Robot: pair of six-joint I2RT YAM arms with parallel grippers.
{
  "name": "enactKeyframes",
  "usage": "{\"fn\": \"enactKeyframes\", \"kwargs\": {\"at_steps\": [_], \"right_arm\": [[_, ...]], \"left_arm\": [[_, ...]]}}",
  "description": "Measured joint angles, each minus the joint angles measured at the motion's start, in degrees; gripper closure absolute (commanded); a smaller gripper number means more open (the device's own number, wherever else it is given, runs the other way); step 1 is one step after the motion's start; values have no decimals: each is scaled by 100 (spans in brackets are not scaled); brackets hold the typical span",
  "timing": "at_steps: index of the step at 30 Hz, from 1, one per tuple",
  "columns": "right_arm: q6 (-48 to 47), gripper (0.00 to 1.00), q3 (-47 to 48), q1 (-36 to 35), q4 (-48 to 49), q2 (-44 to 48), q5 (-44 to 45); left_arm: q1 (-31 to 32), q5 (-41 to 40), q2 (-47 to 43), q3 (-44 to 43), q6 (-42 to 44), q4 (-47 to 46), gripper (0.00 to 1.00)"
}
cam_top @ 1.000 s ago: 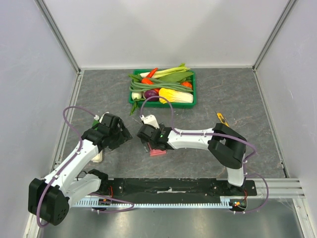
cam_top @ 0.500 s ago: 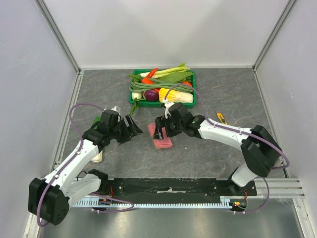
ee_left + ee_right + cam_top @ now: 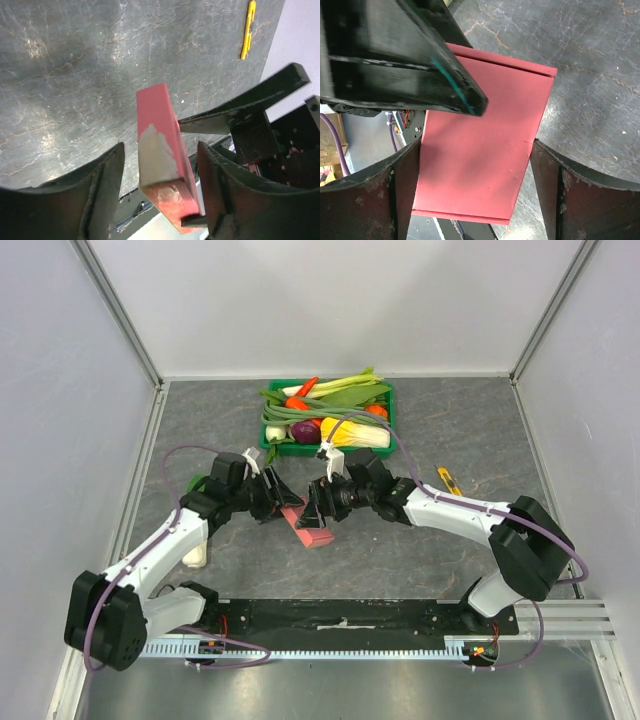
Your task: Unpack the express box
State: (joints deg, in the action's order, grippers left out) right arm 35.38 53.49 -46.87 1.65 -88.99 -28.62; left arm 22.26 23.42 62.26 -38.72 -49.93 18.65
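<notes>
The express box, flat and pink, hangs tilted just above the grey table between the two arms. My right gripper is shut on it: in the right wrist view the box fills the span between both fingers, each pressed to a long edge, the gripper centred on it. My left gripper comes from the left. In its wrist view the box's end, with a torn whitish patch, sits between the jaws of the gripper, with a gap on each side, so it is open.
A green crate of vegetables stands behind the grippers. A yellow knife lies to the right, also in the left wrist view as the knife. A white object lies beside the left arm. Walls close in left and right.
The right gripper lifted the box almost straight up. The left gripper moved right until its jaws straddle the box's end, and they have narrowed.
</notes>
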Motion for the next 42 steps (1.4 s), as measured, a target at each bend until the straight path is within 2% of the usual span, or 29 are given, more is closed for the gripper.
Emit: {"fn": "enactKeyframes", "kwargs": {"at_steps": [2,3,5,6,8,9,13,15,21,25,32,38,42], "right_arm": [[7,32,-2,0,90,0,-4],[7,32,0,0,116,0,-2],[0,31,-9,-2,96,0,17],[7,29,-20,-15,105,0,48],[7,26,-22,-46,105,-2,144],[-4,19,-22,-57,114,-2,181],[-118,2,-15,-127,83,17,433],[-258,2,-2,-256,-52,138,872],[-951,2,122,-767,-603,769,2406],[-1504,2,372,-1189,-765,826,3198],[-2000,5,446,-2070,-789,487,3952],[-2022,12,448,-2623,-619,-199,4419],[-1945,22,450,-2734,-398,-455,4710]], "left_arm": [[4,105,166,0,-116,0,53],[15,140,238,0,-170,-4,65],[37,168,273,0,-317,-42,76],[39,151,273,-4,-387,-76,86],[39,114,273,-20,-496,-87,92],[46,81,275,-39,-501,-76,95],[74,-61,378,-197,-463,127,93],[87,-229,472,-330,-402,326,90],[87,-778,704,-693,-254,1060,89],[87,-1056,824,-793,-219,1381,87],[85,-1397,1012,-894,-205,1685,81],[85,-1440,1082,-909,-205,1749,80],[85,-1440,1115,-909,-203,1766,78]]}}
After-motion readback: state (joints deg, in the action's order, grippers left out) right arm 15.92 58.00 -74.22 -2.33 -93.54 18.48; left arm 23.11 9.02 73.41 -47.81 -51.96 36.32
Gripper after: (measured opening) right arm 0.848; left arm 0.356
